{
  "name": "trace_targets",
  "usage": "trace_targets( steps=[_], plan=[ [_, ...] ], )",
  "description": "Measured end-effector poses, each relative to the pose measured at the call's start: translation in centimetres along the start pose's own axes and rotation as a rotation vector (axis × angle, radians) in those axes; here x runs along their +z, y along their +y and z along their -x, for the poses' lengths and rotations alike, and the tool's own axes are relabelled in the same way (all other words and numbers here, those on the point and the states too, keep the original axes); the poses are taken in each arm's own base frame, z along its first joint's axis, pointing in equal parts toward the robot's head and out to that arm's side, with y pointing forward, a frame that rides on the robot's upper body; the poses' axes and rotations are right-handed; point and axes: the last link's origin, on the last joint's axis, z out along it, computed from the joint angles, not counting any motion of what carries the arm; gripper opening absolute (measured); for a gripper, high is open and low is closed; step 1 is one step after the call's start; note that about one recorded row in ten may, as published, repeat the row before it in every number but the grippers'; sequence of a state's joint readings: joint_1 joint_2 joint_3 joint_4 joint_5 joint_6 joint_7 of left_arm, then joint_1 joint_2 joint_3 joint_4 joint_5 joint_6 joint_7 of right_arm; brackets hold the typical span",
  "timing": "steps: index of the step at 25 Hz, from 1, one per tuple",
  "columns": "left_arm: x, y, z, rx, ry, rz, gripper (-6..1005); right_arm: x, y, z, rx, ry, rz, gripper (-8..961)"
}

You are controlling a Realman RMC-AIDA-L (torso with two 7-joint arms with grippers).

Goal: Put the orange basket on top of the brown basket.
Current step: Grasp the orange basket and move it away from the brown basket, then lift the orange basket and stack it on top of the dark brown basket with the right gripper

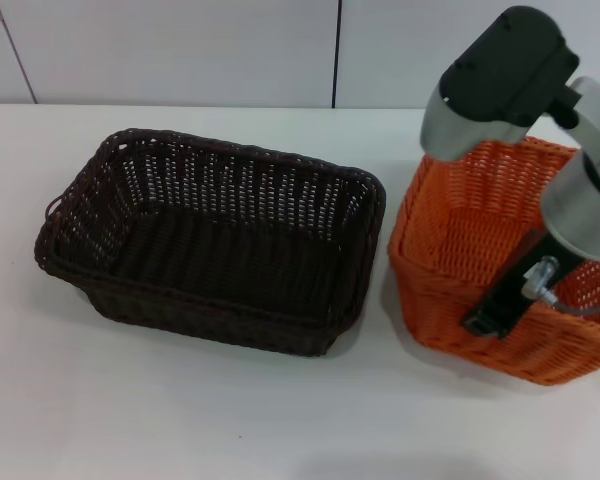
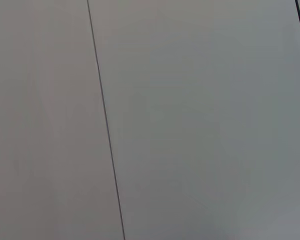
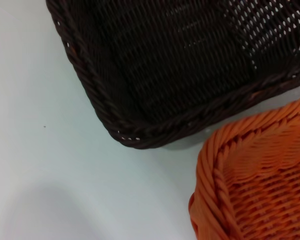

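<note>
The brown basket (image 1: 215, 240) stands on the white table, left of centre in the head view; one of its corners shows in the right wrist view (image 3: 180, 65). The orange basket (image 1: 460, 230) is just to its right, close to it but apart, and looks tilted; its corner shows in the right wrist view (image 3: 260, 185). My right gripper (image 1: 492, 312) reaches down over the orange basket's near wall, with a black finger (image 1: 505, 295) lying on the outside of that wall, shut on it. My left arm is out of view.
The white table (image 1: 180, 420) stretches in front of and to the left of both baskets. A pale panelled wall (image 1: 180, 50) runs along the far edge; the left wrist view shows only such a wall panel (image 2: 190, 125).
</note>
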State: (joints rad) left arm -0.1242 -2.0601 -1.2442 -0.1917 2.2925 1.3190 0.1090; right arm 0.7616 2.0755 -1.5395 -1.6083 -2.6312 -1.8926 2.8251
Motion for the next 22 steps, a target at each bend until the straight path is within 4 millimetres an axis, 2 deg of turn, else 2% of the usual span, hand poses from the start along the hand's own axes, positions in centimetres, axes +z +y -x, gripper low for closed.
trace_targets(
  steps=[7,8,14,17,18,20,22],
  plan=[
    [0.0,0.1,0.0,0.000,0.002,0.003,801,-1.7,0.1,-0.3,0.017,-0.053,-0.038,143],
    [0.1,0.1,-0.1,0.000,0.003,0.006,801,-2.5,0.3,0.0,0.007,-0.090,-0.065,143],
    [0.2,0.3,-0.1,-0.002,0.003,0.012,801,-4.0,1.2,1.5,-0.058,-0.176,-0.115,139],
    [0.2,0.3,-0.1,-0.002,0.002,0.009,801,-4.3,2.2,2.6,-0.140,-0.211,-0.140,139],
    [0.2,0.2,-0.1,-0.002,0.001,0.007,801,-4.4,3.3,3.6,-0.253,-0.223,-0.161,140],
    [0.1,0.1,0.0,-0.002,0.000,0.003,801,-4.4,3.8,3.9,-0.303,-0.226,-0.170,141],
    [0.0,0.0,0.0,-0.002,-0.003,0.000,801,-4.5,5.1,4.5,-0.453,-0.227,-0.211,143]
  ],
)
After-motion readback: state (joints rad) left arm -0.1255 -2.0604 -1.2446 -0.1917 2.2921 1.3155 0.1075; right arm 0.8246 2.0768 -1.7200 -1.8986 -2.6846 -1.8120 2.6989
